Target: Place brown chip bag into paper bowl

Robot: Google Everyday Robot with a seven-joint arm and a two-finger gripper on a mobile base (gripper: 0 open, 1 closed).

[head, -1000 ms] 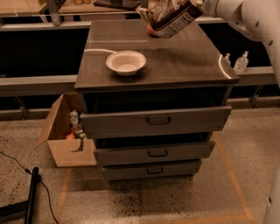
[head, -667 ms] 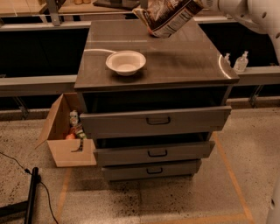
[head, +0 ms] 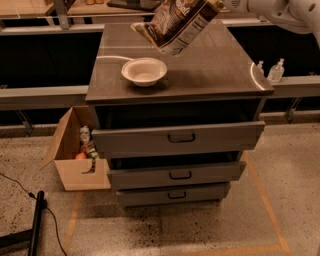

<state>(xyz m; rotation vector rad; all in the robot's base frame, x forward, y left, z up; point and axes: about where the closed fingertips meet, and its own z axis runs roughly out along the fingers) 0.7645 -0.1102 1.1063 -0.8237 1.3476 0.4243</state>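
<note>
The brown chip bag [head: 175, 25] hangs in the air at the top centre of the frame, tilted, with its pale lower end pointing down and to the left and its white label panel facing the lower right. It is above the back part of the cabinet top and touches nothing below it. Its lower end sits up and to the right of the paper bowl [head: 144, 71], not over the bowl's middle. The bowl stands upright on the left half of the cabinet top, near the front edge, with nothing in it. The gripper [head: 222, 4] is at the top edge of the frame, just right of centre and mostly cut off, and it is clenched on the upper right end of the bag. The white arm [head: 280, 11] runs from it into the upper right corner. The cabinet [head: 215, 70] is grey-brown with a flat top and three drawers below. The top drawer [head: 180, 138] is pulled out a little, leaving a dark gap above it, and the two lower drawers also stand slightly out. To the right of the cabinet, on a low ledge, are two small clear bottles [head: 276, 70]. On the floor to the left, a cardboard box [head: 75, 162] lies open beside the drawers with a few small things inside. A black bar and cable [head: 36, 220] lie in the lower left corner. Orange tape lines [head: 264, 197] mark the speckled floor around the cabinet.
</note>
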